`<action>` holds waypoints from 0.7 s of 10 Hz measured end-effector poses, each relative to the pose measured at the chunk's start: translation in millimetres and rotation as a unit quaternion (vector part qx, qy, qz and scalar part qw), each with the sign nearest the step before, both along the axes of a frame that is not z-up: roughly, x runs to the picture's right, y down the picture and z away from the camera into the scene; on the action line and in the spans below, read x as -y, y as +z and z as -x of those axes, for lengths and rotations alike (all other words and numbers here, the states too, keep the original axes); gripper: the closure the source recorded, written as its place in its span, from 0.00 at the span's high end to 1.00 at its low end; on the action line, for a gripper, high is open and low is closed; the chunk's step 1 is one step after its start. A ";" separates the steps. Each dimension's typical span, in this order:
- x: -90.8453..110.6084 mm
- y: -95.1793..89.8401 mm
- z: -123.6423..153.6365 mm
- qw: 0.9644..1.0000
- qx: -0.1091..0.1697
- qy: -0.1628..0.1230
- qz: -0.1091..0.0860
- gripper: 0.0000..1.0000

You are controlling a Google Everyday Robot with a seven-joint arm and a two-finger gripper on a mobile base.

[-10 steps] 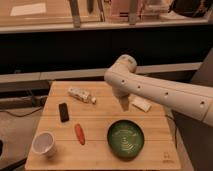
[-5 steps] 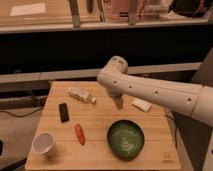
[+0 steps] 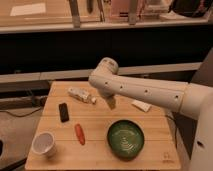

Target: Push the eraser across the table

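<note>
The eraser (image 3: 63, 111), a small flat black slab, lies on the left part of the light wooden table (image 3: 95, 156). My white arm reaches in from the right, and my gripper (image 3: 110, 102) hangs from it above the table's middle, pointing down. It is to the right of the eraser, well apart from it, and just right of the clear bottle (image 3: 81, 95).
An orange carrot-like stick (image 3: 79, 133) lies in front of the eraser. A white cup (image 3: 43, 144) stands at the front left corner. A green bowl (image 3: 125, 138) sits at the front right. A white block (image 3: 141, 105) lies at the right, behind the bowl.
My arm and gripper have moved left across the table, towards the bottle and the eraser. The objects have not moved.
</note>
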State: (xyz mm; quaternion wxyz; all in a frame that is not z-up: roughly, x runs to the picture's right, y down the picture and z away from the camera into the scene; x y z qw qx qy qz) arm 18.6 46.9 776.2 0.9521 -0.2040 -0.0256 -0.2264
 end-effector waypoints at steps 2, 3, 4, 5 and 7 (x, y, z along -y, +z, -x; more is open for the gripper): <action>0.8 5.5 19.7 1.000 0.010 -0.008 -0.002 0.80; 1.8 7.8 22.9 1.000 0.013 -0.008 -0.003 0.80; 2.1 9.7 22.3 1.000 0.015 -0.009 -0.004 0.80; 2.9 11.3 26.0 1.000 0.020 -0.013 -0.005 0.80; 3.5 14.5 30.5 0.999 0.027 -0.018 -0.008 0.80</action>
